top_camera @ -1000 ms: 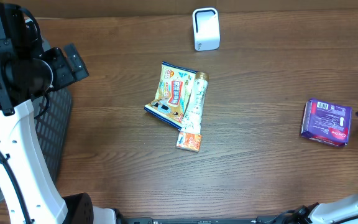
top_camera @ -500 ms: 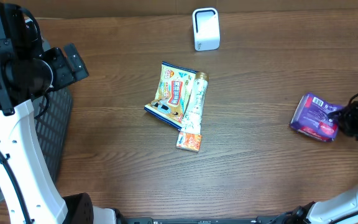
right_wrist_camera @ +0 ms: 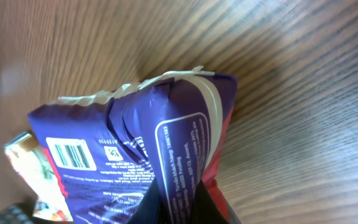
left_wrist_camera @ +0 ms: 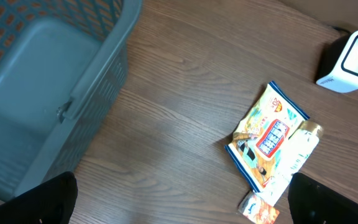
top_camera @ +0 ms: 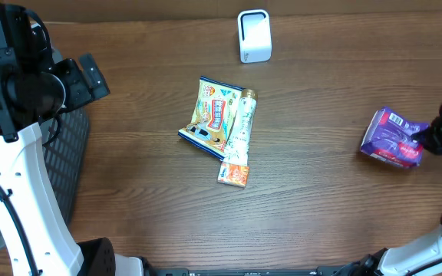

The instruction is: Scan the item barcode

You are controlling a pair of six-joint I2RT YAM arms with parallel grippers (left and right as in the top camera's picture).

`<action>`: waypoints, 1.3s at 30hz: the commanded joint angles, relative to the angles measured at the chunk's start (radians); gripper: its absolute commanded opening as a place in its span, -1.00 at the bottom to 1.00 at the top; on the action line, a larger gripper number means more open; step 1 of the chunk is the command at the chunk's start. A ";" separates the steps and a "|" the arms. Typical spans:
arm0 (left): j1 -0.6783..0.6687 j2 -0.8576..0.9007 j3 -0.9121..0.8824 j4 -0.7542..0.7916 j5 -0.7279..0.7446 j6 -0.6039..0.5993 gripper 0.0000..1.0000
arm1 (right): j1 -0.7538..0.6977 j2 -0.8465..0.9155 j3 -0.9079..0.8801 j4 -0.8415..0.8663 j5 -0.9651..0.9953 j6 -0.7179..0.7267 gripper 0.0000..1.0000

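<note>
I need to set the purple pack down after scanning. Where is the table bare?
Bare wood lies between the scanner and the purple pack, and between the basket and the snack packets. Crowded only at those three clustered packets.

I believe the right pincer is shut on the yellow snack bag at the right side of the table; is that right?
Not quite: the right pincer is shut on the purple pack, not the yellow snack bag, which lies in the middle of the table. The grip is indeed at the right side. The overhead view shows it.
</note>
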 commanded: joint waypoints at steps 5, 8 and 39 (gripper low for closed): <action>0.004 0.003 -0.005 0.001 0.004 -0.014 1.00 | 0.243 -0.017 0.092 -0.064 0.122 -0.014 -0.87; 0.004 0.003 -0.005 0.001 0.004 -0.014 0.99 | 0.409 -0.017 0.092 -0.052 0.127 -0.014 -0.85; 0.004 0.003 -0.005 0.006 0.003 -0.013 1.00 | 0.446 -0.017 0.109 0.058 0.184 0.042 1.00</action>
